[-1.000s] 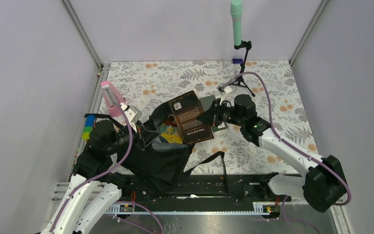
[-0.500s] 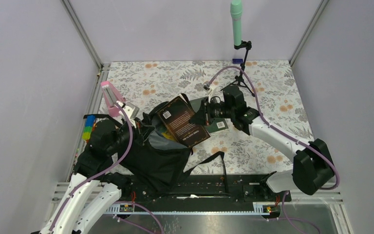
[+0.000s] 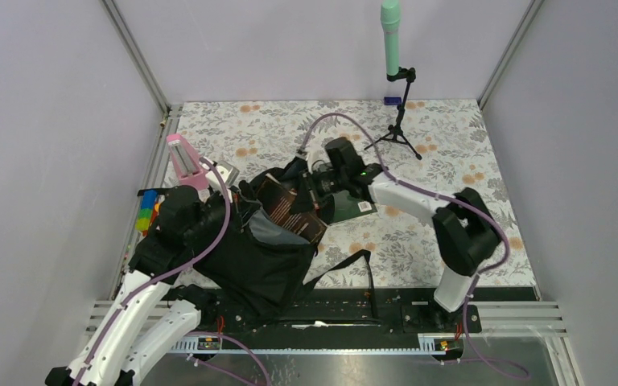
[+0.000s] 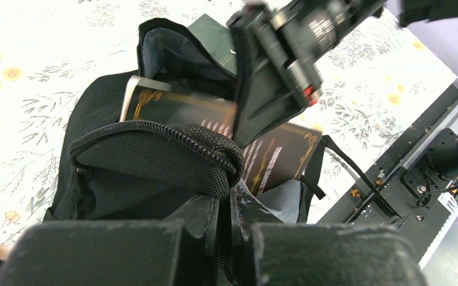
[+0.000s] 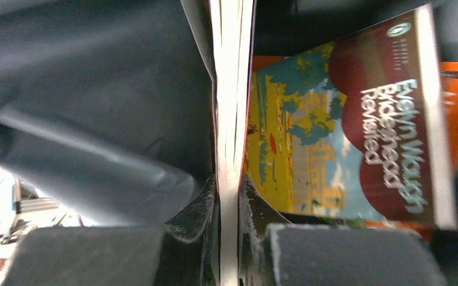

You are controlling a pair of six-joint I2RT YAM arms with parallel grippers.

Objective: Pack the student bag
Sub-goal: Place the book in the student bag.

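The student bag (image 3: 257,257), black and soft, lies open at the table's near left. My left gripper (image 3: 236,212) is shut on the student bag's zippered rim (image 4: 155,143), and its fingers pinch the fabric (image 4: 234,199). My right gripper (image 3: 310,191) is shut on a dark brown book (image 3: 291,212), clamping its page edge (image 5: 228,185). The book stands tilted, partly inside the bag's mouth (image 4: 274,158). A colourful paperback (image 5: 346,137) lies inside, against the grey lining (image 5: 83,119).
A green microphone (image 3: 390,36) on a black tripod (image 3: 401,133) stands at the back. A pink object (image 3: 183,159) and a multicoloured item (image 3: 145,213) sit by the left wall. A dark green flat item (image 3: 356,206) lies right of the bag. Black rails (image 3: 370,310) line the near edge.
My right arm has swung left and pushed the brown book from above the table into the bag's opening. My left gripper has kept its hold on the rim.
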